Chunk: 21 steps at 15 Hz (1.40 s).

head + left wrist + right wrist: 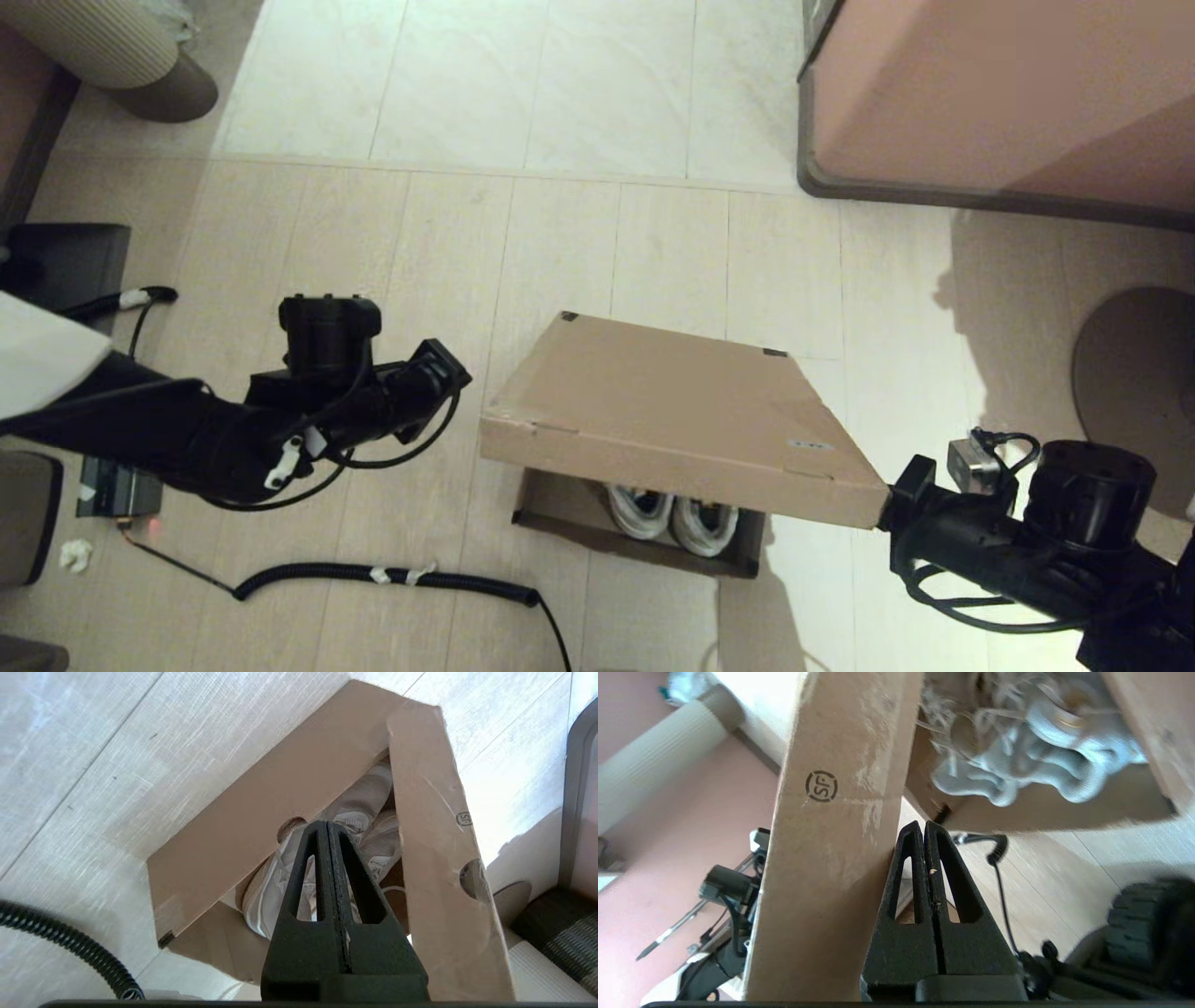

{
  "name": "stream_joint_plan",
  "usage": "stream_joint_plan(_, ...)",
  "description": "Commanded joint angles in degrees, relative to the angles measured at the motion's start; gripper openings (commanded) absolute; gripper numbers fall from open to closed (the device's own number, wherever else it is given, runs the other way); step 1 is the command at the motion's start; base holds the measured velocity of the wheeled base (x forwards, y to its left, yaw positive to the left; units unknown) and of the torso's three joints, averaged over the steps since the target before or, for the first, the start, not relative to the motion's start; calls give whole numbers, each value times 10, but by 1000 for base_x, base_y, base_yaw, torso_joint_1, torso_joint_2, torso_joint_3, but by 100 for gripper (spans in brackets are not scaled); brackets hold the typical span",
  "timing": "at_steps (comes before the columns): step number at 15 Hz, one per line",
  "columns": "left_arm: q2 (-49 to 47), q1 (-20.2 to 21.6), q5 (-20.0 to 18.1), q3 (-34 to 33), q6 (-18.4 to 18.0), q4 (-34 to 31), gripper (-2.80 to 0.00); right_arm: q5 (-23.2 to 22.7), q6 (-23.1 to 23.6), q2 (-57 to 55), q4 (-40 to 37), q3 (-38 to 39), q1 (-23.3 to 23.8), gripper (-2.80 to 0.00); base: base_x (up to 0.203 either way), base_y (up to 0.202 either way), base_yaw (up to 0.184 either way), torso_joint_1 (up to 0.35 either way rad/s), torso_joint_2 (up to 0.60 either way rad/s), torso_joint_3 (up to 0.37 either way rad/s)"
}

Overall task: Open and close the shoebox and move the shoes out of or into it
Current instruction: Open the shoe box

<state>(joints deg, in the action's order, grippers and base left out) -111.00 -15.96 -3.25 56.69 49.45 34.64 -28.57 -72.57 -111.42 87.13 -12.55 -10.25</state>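
Note:
The brown shoebox stands on the floor with its lid (653,401) raised at the front, and the base (560,509) shows below it. Both white shoes (672,518) lie inside, toes toward me, and appear in the gap as shoes (271,891) and shoes (1017,765). My right gripper (887,509) is shut and empty, its tip at the lid's front right corner. In the right wrist view the gripper (923,823) lies alongside the lid's side flap (822,858). My left gripper (448,373) hovers left of the box, shut and empty, with the gripper (326,823) pointing at the gap.
A large pinkish cabinet (1008,93) fills the far right. A coiled black cable (392,574) runs across the floor in front of the box. A ribbed beige cylinder (112,47) stands far left, and a round grey base (1139,373) lies on the right.

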Motion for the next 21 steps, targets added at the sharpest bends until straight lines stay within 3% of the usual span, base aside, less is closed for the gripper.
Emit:
stream_joint_plan(1, 21, 7, -1, -2, 5, -7, -280, -1, -5, 10, 5, -19, 0, -280, 0, 0, 0, 0, 0, 0)
stream_joint_plan(5, 52, 8, -1, -9, 17, -27, -280, 3, -33, 27, 5, -101, 4, -280, 0, 0, 0, 0, 0, 0)
stream_joint_plan(11, 66, 0, -1, -28, 17, -31, -280, 4, -46, -14, -12, -296, 87, -280, 0, 0, 0, 0, 0, 0)
stream_joint_plan(14, 77, -19, 0, -51, 14, -31, -280, 3, -29, -61, -33, -367, 128, -280, 0, 0, 0, 0, 0, 0)
stream_joint_plan(15, 76, -31, 2, -57, 8, -30, -280, 3, 6, -69, -41, -369, 130, -280, 0, 0, 0, 0, 0, 0)
stream_joint_plan(16, 71, -44, 9, -64, -20, -28, -280, 6, 76, -81, -48, -367, 130, -280, 0, 0, 0, 0, 0, 0)
stream_joint_plan(18, 58, -66, 46, -74, -97, -26, -280, 54, 260, -103, -79, -361, 121, -280, 0, 0, 0, 0, 0, 0)
stream_joint_plan(20, 37, -75, 84, -75, -184, -24, -280, 222, 385, -109, -147, -361, 80, -280, 0, 0, 0, 0, 0, 0)
stream_joint_plan(21, 24, -76, 94, -72, -216, -23, -280, 278, 427, -104, -201, -357, 56, -280, 0, 0, 0, 0, 0, 0)
